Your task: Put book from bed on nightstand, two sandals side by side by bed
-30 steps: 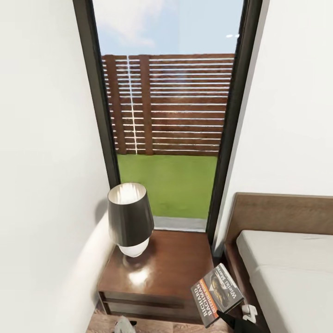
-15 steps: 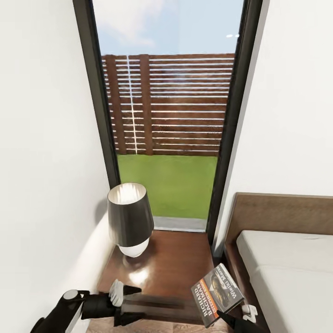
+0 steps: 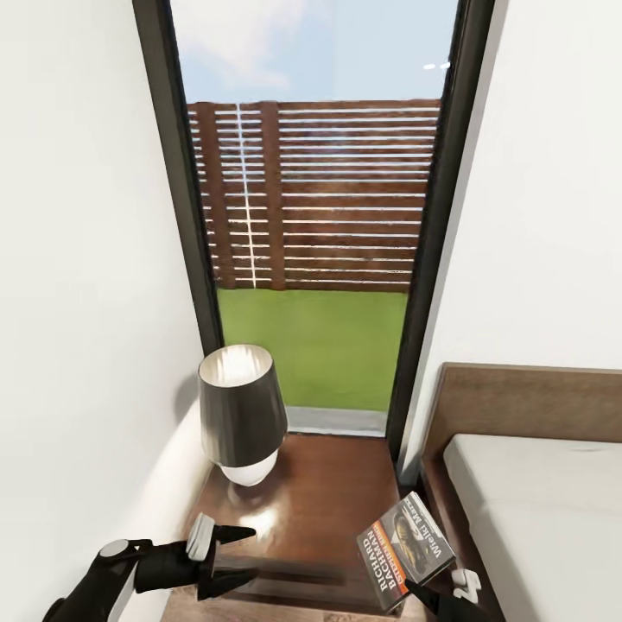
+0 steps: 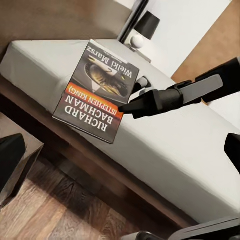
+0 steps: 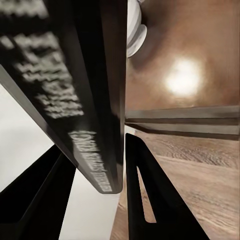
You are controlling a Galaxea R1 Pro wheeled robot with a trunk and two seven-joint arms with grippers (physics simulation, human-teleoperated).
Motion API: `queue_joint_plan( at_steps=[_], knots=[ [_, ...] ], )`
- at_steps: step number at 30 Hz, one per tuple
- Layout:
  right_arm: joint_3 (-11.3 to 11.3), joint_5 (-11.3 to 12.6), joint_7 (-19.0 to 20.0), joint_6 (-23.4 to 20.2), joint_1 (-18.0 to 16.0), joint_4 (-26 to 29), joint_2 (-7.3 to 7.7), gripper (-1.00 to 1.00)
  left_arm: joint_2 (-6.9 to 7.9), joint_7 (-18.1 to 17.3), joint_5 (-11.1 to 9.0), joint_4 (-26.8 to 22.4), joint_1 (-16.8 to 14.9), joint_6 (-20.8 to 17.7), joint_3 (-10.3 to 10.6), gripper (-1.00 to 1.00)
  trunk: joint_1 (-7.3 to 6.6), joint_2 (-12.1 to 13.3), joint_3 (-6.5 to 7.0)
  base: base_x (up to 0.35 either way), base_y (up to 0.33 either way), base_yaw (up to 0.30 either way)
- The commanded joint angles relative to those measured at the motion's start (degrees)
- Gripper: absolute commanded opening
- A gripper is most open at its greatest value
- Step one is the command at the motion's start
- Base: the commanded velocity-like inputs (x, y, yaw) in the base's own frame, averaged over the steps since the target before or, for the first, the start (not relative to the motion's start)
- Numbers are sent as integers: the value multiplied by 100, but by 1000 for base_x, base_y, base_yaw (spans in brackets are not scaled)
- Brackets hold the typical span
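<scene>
the right pincer (image 3: 423, 594) holds the book (image 3: 406, 550) by its lower edge, with its two dark fingers (image 5: 150, 195) closed on the thin block of pages, one on each side. the book stands tilted in the air, a little above and beside the near right corner of the nightstand (image 3: 320, 492), and it is not resting on the wood yet. the bed (image 3: 544, 510) is on the far side of this pincer, away from the nightstand, and the book is no more on the mattress. the left pincer (image 3: 233, 553) is empty and its fingers are apart; it points along the front edge of the nightstand toward the book, with the lamp (image 3: 242, 410) just behind it. in my judgement the book is at the step of being put down on the top. what can go wrong: the grip is only on the edge of a thin paperback, so the book may turn or slip between the fingers when it is lowered. if the pincer opens where it is now, most of the book would hang over the corner and could fall into the gap between nightstand and bed. also the left pincer is near the landing place, and a wide move could push the lamp.
</scene>
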State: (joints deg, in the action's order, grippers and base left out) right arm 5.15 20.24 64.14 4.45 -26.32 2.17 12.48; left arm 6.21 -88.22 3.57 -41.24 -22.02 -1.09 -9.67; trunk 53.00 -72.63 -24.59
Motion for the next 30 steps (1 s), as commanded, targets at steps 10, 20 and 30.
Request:
queue_joint_plan(
  at_steps=[10, 20, 30],
  knots=[
    [39, -55, 11, 47, -5, -6, 0, -100, -185, -3, 53, 10, -4, -5, 4, 100, 2, -4, -6, 40, 0, 0],
    [39, -55, 11, 47, -5, -6, 0, -100, -208, -2, 62, 19, -4, -5, 2, 100, 2, -4, -6, 96, 0, 0],
    [39, -55, 11, 47, -5, -6, 0, -100, -208, -1, 65, 21, -4, -5, 8, 100, 2, -4, -6, 57, 0, 0]
  ],
)
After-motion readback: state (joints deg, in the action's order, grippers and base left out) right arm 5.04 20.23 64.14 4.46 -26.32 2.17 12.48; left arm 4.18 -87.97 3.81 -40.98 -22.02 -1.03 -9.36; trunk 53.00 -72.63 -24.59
